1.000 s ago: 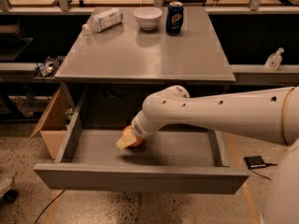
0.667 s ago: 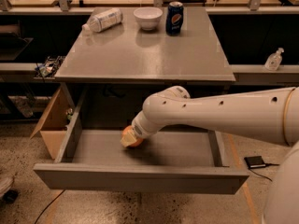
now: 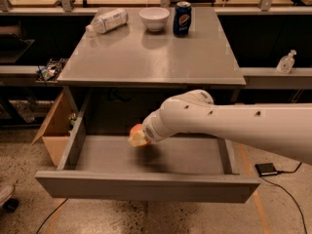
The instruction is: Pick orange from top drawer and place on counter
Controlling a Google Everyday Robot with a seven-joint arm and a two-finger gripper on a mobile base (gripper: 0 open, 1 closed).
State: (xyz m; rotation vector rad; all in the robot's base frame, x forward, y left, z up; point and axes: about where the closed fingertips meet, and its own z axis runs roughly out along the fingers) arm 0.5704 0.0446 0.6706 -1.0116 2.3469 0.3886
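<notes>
The top drawer [image 3: 146,185] is pulled open below the counter [image 3: 156,57]. My white arm reaches in from the right, and my gripper [image 3: 138,138] is inside the drawer, left of its middle. It is shut on the orange [image 3: 135,129], which shows as a small orange patch at the pale fingertips, held a little above the drawer floor. Most of the orange is hidden by the gripper and wrist.
On the counter's far edge lie a plastic bottle [image 3: 107,21] on its side, a white bowl [image 3: 154,18] and a blue soda can [image 3: 182,18]. A cardboard box [image 3: 54,130] stands left of the drawer. A small black device [image 3: 267,168] lies on the floor at right.
My gripper has risen a little and shifted slightly right inside the drawer, carrying the orange up off the drawer floor.
</notes>
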